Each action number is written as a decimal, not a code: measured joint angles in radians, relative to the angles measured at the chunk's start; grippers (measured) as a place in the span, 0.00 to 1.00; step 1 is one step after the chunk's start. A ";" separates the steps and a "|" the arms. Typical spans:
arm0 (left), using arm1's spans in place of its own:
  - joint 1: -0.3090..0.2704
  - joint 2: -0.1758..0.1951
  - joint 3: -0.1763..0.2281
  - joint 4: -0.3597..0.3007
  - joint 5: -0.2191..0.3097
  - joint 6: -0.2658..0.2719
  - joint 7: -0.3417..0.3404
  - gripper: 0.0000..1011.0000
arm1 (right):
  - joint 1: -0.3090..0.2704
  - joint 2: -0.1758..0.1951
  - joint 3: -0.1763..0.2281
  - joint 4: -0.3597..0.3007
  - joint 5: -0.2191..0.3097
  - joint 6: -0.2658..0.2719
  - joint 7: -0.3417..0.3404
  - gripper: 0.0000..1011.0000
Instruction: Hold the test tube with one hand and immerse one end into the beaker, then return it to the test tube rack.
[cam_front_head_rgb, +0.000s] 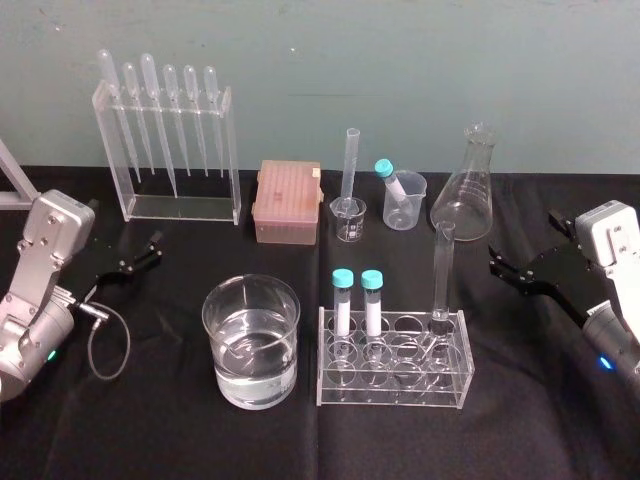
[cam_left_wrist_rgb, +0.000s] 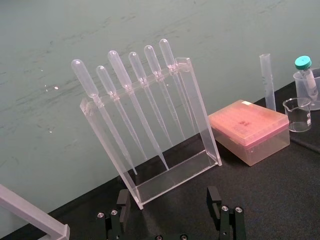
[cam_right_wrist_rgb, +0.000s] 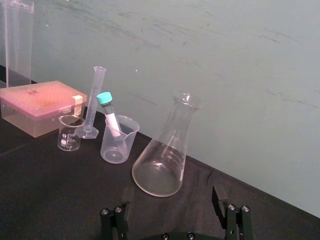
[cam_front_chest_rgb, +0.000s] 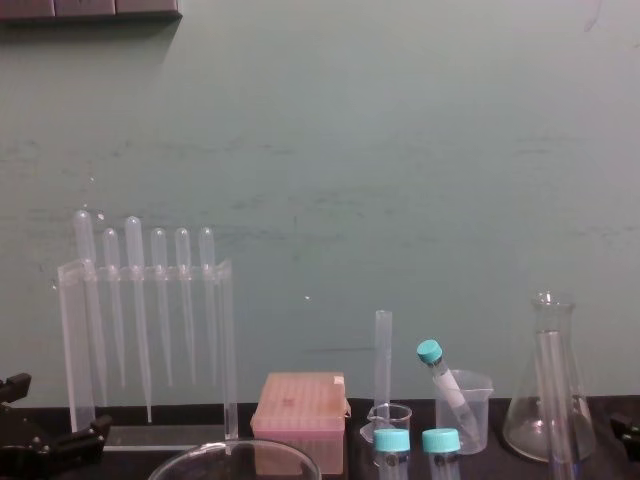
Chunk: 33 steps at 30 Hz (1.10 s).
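The beaker (cam_front_head_rgb: 250, 300), part-filled with clear liquid, stands well away from the right pincer (cam_front_head_rgb: 497, 262), on the far side of the test tube rack (cam_front_head_rgb: 392, 385). The test tube (cam_front_head_rgb: 442, 270) stands upright in the rack corner nearest that pincer. The right pincer and the left pincer (cam_front_head_rgb: 157, 248) both gape wide, holding nothing. We judge the grasp not yet made: grip the tube above the rack, below its flared rim, then lift straight up. A teal wall (cam_front_head_rgb: 400, 60) backs the black worktop (cam_front_head_rgb: 150, 420).

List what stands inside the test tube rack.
The test tube rack holds two teal-capped tubes side by side at its left and the uncapped test tube toward its right. Other holes look vacant; the tubes' bottoms are obscured by acrylic.
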<state>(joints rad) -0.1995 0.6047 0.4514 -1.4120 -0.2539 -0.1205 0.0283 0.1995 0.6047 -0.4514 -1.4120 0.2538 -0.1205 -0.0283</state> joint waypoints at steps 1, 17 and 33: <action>0.000 0.000 0.000 0.000 0.000 0.000 0.000 0.99 | 0.000 0.000 0.000 0.000 0.000 0.000 0.000 0.99; 0.000 0.000 0.000 0.000 0.000 0.000 0.000 0.99 | 0.000 0.000 0.000 0.000 0.000 0.000 0.000 0.99; 0.000 0.000 0.000 0.000 0.000 0.000 0.000 0.99 | 0.000 0.000 0.000 0.000 0.000 0.000 0.000 0.99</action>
<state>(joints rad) -0.1995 0.6047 0.4514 -1.4120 -0.2539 -0.1205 0.0283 0.1995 0.6047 -0.4514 -1.4120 0.2539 -0.1205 -0.0283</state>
